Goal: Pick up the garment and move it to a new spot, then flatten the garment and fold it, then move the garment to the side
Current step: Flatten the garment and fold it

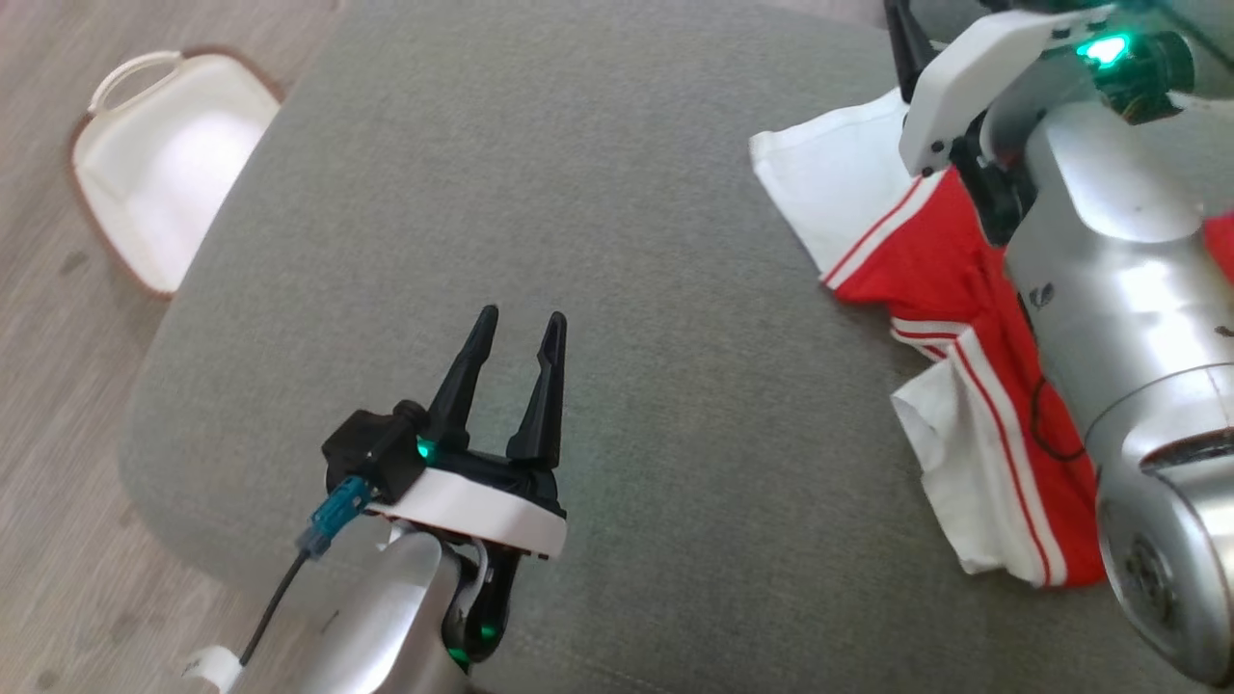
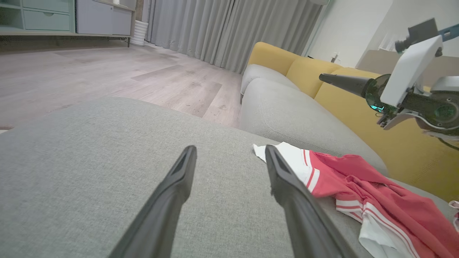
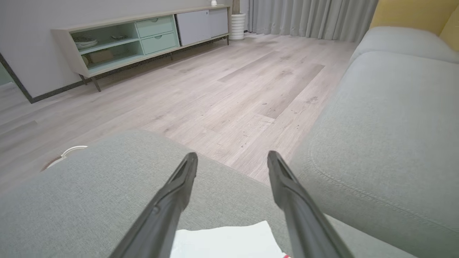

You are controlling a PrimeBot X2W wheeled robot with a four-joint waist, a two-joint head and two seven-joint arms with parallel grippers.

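The garment (image 1: 925,260), red with white panels and stripes, lies crumpled on the right side of a grey cushion (image 1: 578,193). In the left wrist view the garment (image 2: 358,179) sits just right of my fingers. My right gripper (image 3: 233,154) hangs over its far white edge (image 3: 229,240), open with nothing between the fingers. In the head view its arm covers part of the cloth. My left gripper (image 1: 523,318) hovers open and empty over bare cushion, well left of the garment, and appears in its own wrist view (image 2: 230,148).
A white basket (image 1: 164,164) stands on the wood floor past the cushion's left edge. A grey sofa seat (image 2: 287,111) with yellow backrests (image 2: 304,68) lies beyond the garment. A low sideboard (image 3: 143,36) lines the far wall.
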